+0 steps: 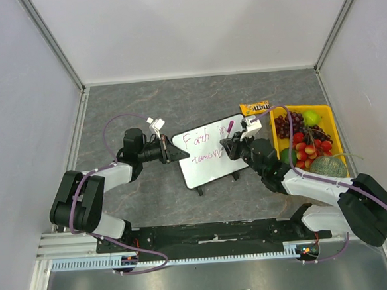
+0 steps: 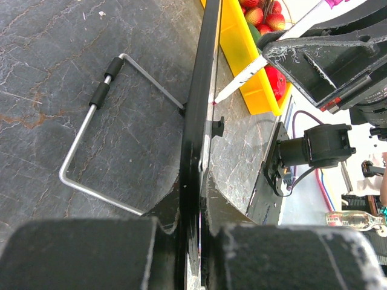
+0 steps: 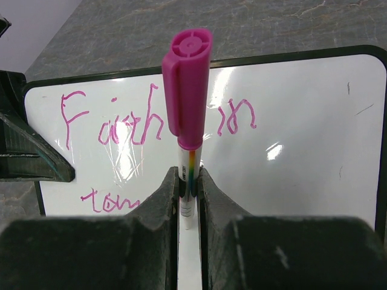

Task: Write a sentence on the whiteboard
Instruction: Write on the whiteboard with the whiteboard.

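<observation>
The whiteboard (image 1: 215,169) stands tilted in the middle of the grey table. The pink sentence (image 1: 203,139) reads "Faith in", with a second line starting "tom" below it. My left gripper (image 1: 170,152) is shut on the board's left edge; in the left wrist view (image 2: 196,202) the board (image 2: 201,103) shows edge-on between the jaws. My right gripper (image 1: 236,146) is shut on a white marker with a pink cap on its rear end (image 1: 230,128). Its tip (image 2: 219,95) is at the board's face. In the right wrist view the marker (image 3: 187,90) stands upright between my fingers (image 3: 158,199), in front of the lettering (image 3: 139,124).
A yellow tray (image 1: 332,117) of grapes, strawberries and other fruit sits at the right. A yellow candy packet (image 1: 254,107) lies behind the board. A small white bracket is mounted on the left gripper. A bent wire stand (image 2: 97,139) lies behind the board.
</observation>
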